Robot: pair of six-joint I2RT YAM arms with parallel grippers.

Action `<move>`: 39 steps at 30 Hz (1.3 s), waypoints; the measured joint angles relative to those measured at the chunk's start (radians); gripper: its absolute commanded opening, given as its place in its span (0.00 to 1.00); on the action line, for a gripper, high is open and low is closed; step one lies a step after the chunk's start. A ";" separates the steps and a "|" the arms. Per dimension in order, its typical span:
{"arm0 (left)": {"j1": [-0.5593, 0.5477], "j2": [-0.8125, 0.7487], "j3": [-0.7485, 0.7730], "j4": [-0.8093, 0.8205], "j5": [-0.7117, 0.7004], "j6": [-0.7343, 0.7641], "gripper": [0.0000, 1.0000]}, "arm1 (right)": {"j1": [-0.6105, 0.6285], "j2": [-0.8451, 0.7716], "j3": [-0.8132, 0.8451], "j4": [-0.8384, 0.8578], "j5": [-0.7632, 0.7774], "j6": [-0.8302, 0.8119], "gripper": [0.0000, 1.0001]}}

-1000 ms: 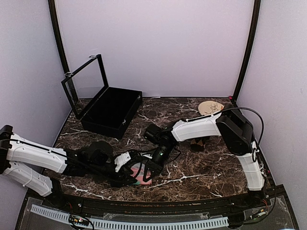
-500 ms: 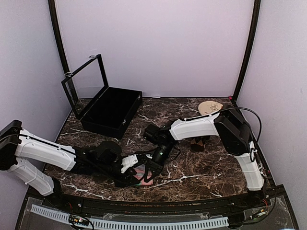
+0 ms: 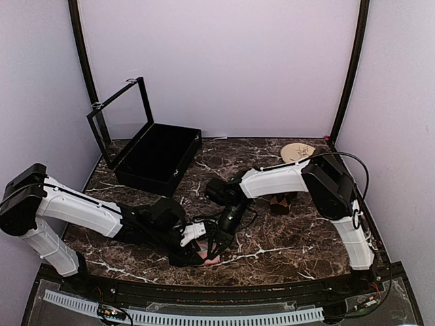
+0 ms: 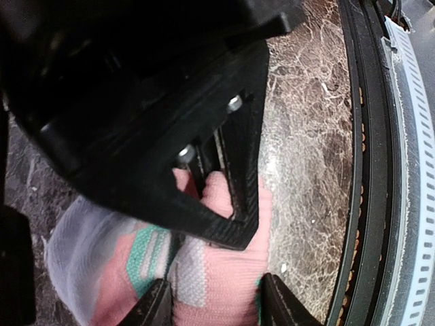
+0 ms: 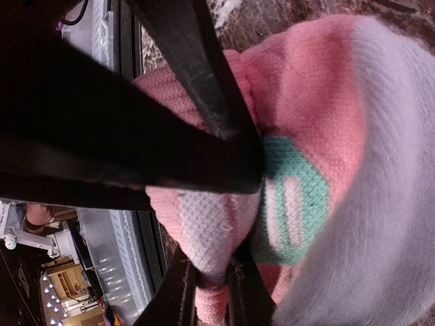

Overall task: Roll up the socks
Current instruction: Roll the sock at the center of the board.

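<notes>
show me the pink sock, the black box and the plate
pink sock (image 4: 224, 272), left wrist view, on its pink knit
black box (image 3: 160, 156), top view, on its bare floor
plate (image 3: 289, 153), top view, on its left part

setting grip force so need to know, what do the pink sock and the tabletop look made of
Pink sock: soft knitted yarn, matte; stitch rows show, and the pale grey part looks fuzzy.
Tabletop: dark brown marble look with white veins, smooth, slight sheen; real stone or printed laminate, cannot tell.

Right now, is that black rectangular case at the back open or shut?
Open: the black rectangular case has its framed lid standing up, interior exposed.
</notes>
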 measured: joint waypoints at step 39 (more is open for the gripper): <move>0.091 0.128 0.078 0.016 0.251 -0.178 0.22 | -0.093 -0.175 -0.272 0.292 -0.009 0.170 0.38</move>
